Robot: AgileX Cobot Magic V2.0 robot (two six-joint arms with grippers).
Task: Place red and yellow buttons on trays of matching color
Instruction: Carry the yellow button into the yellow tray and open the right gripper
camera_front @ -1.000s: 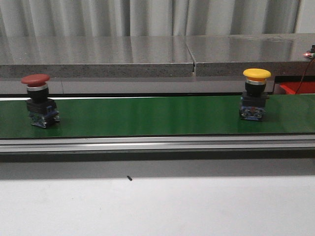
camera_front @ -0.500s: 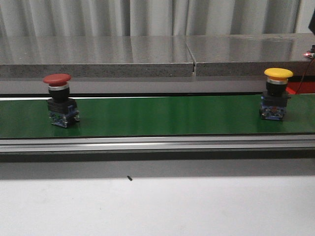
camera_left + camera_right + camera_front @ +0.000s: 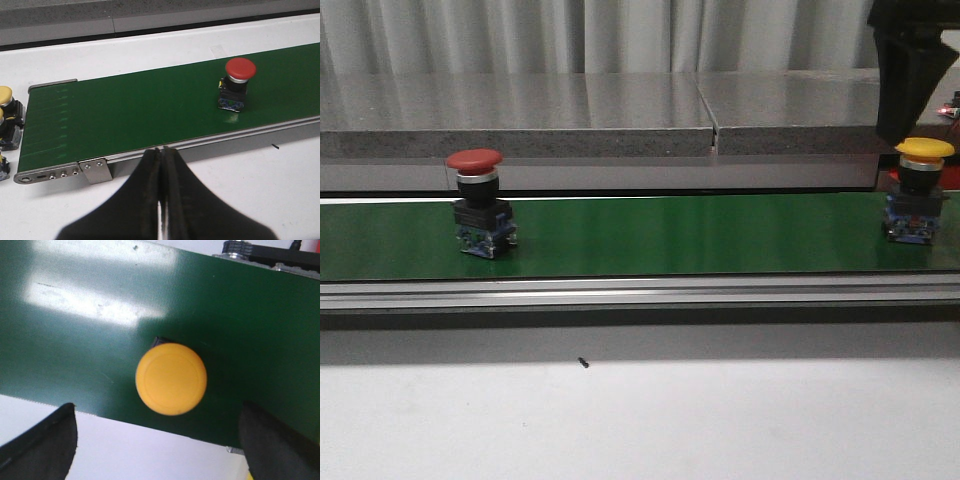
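buttons show no readable writing; right claw (image 3: 160, 440) spread wide above yellow button (image 3: 171, 378), left claw (image 3: 161, 165) clenched.

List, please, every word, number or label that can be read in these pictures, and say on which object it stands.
No readable text in any view.
red button: plain cap; no print can be made out on its body.
yellow button: plain cap, no marking.
green belt: no print.
right gripper and left gripper: no visible label.
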